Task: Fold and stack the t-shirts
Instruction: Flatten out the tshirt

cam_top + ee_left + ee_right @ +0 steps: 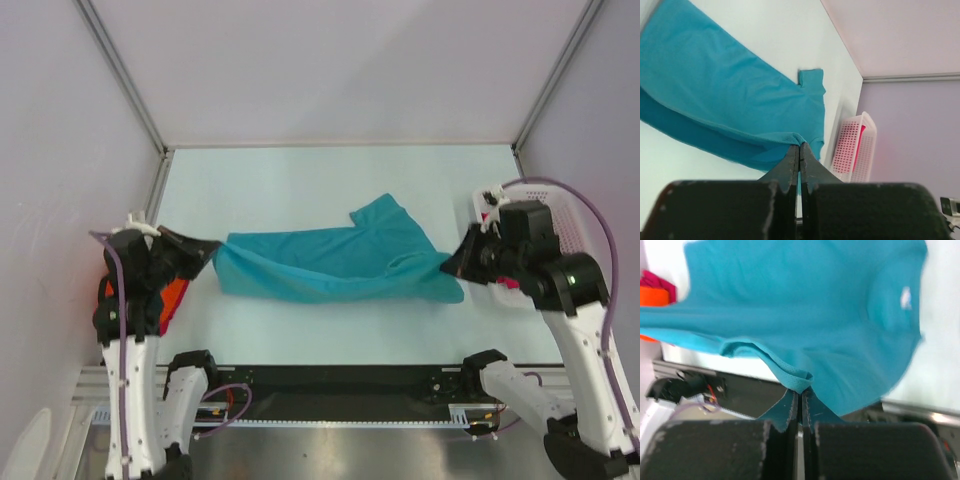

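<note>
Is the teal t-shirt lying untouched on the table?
No, the left gripper and right gripper each pinch one end of the teal t-shirt.

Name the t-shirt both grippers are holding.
The teal t-shirt, stretched between the left gripper and right gripper; the orange t-shirt lies bunched aside, unheld.

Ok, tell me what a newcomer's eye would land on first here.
First the teal shirt, stretched across the middle of the table between the two arms. The left tool and the right tool are each shut on one end of it. After that, the white basket at the table's right edge.
</note>
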`<state>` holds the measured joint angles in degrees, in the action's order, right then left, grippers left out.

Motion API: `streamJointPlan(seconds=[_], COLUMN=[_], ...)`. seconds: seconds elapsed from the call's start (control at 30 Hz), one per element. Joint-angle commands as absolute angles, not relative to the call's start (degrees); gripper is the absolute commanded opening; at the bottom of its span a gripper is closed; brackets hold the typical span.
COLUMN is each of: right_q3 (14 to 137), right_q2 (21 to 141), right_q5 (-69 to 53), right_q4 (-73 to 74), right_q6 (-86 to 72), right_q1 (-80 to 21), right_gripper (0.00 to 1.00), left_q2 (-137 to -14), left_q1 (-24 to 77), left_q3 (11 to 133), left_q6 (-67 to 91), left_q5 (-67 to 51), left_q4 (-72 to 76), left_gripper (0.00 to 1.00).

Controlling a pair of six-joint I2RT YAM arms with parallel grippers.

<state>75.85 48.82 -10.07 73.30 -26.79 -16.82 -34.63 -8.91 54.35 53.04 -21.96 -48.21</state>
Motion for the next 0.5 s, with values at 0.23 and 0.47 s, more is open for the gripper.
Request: streamJointPlan(seconds=[0.23, 0.47], right_q3=[112.2, 161.0], right_q2=[92.2, 128.6], right_q5=[-21.0, -23.1], right_q4=[45.0, 53.4], right_q6=[-24.8, -28.1], right_q1=[-8.7, -3.1], right_gripper=[0.0, 0.0], left_q2=[-89.2, -127.9], left_q1=[-8.6, -8.3], left_q3=[88.3, 132.1], left_q6=[56.2, 60.9], left_q5=[-34.8, -44.5], left_q4=[-25.1, -29.8], left_gripper=[0.0, 0.0])
